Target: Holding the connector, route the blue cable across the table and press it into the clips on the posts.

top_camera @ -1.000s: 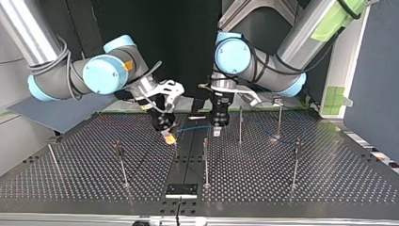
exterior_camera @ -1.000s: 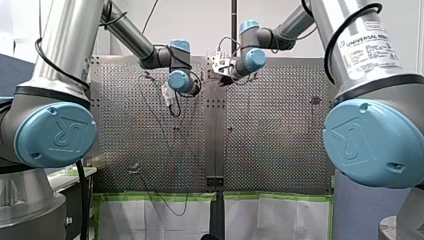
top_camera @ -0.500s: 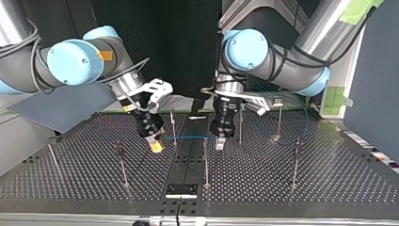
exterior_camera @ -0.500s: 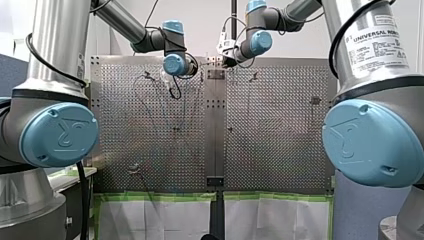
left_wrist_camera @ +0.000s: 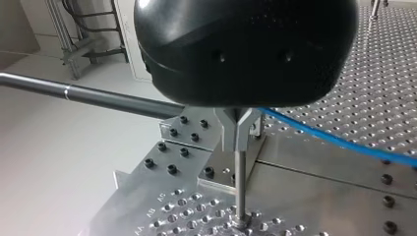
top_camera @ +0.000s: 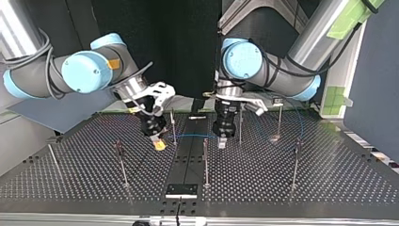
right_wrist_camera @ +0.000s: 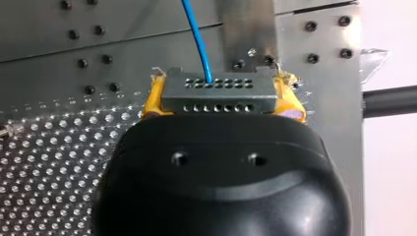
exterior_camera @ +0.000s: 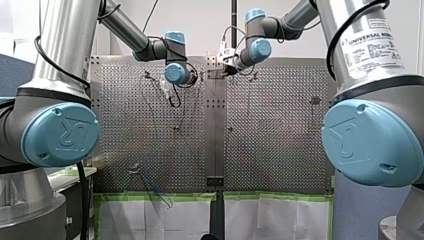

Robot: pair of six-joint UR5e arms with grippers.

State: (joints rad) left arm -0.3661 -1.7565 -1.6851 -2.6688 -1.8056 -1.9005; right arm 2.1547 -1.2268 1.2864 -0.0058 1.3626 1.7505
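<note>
In the right wrist view my right gripper [right_wrist_camera: 219,101] is shut, its yellow pads clamped on the grey connector [right_wrist_camera: 219,93]. The blue cable [right_wrist_camera: 196,39] leaves the connector's face. In the top view that gripper [top_camera: 159,143] hangs at left of centre. The cable [top_camera: 193,136] runs taut from it past a thin post [top_camera: 173,127] to my left gripper [top_camera: 221,140]. In the left wrist view, the metal fingers [left_wrist_camera: 239,130] are shut on the cable [left_wrist_camera: 339,142] directly above a clip post [left_wrist_camera: 240,187].
Several thin posts stand on the perforated table [top_camera: 329,179]: two near the centre [top_camera: 205,162] [top_camera: 240,125], others towards the sides [top_camera: 279,117] [top_camera: 296,162] [top_camera: 121,162]. A black plate [top_camera: 181,189] sits at the near edge. Slack cable [top_camera: 301,117] curves behind my left arm.
Over the second both grippers came nearer the top view's camera, and the cable between them pulled taut beside the centre post. In the last half second they moved a little lower.
</note>
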